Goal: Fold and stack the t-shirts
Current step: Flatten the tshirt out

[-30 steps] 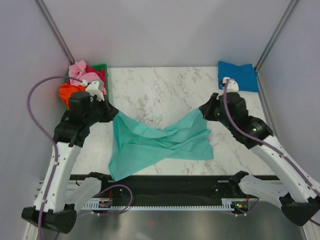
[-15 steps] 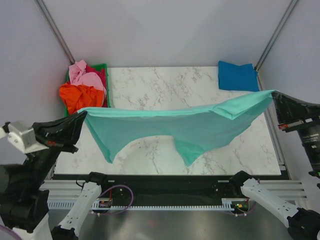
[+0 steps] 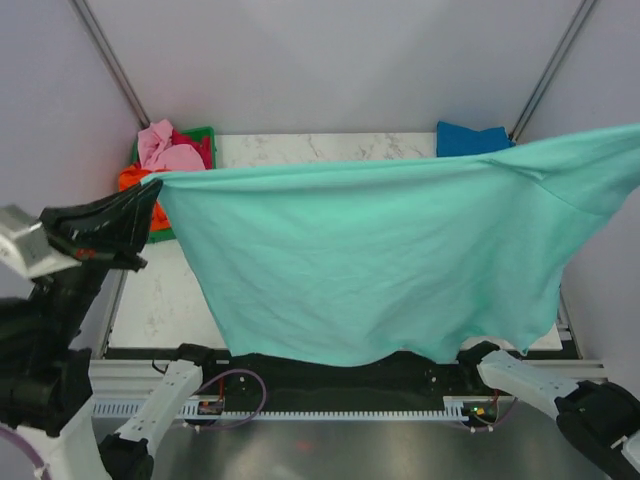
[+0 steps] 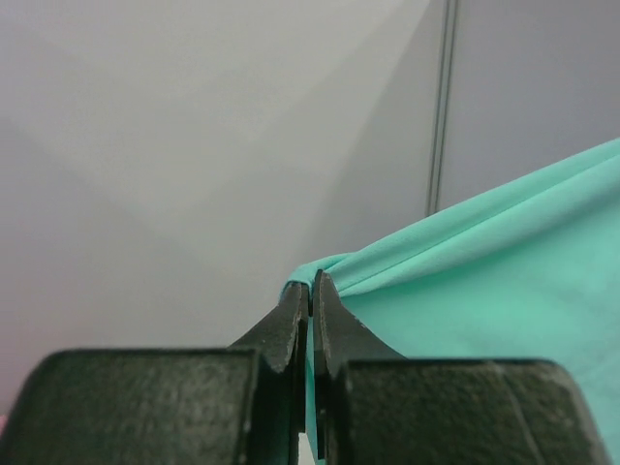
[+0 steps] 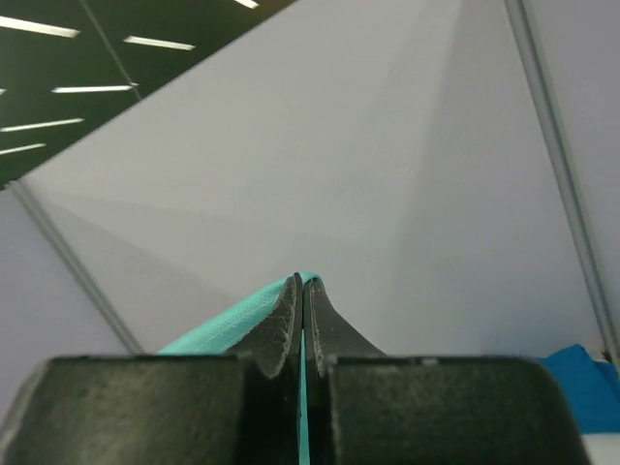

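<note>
You've lifted the crumpled mint-teal t-shirt (image 3: 370, 260) clear of the surface (image 3: 160, 300) and swung the left fingers (image 4: 291, 325) and right fingers (image 5: 286, 310) up and far apart, so it now hangs stretched as one broad sheet.

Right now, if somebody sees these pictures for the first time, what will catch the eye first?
The mint-teal t-shirt hangs in the air, spread wide across the top view and hiding most of the table. The left gripper and the right gripper each pinch its top edge. Behind it, orange and pink shirts lie at the far left, and a blue shirt at the far right.
</note>
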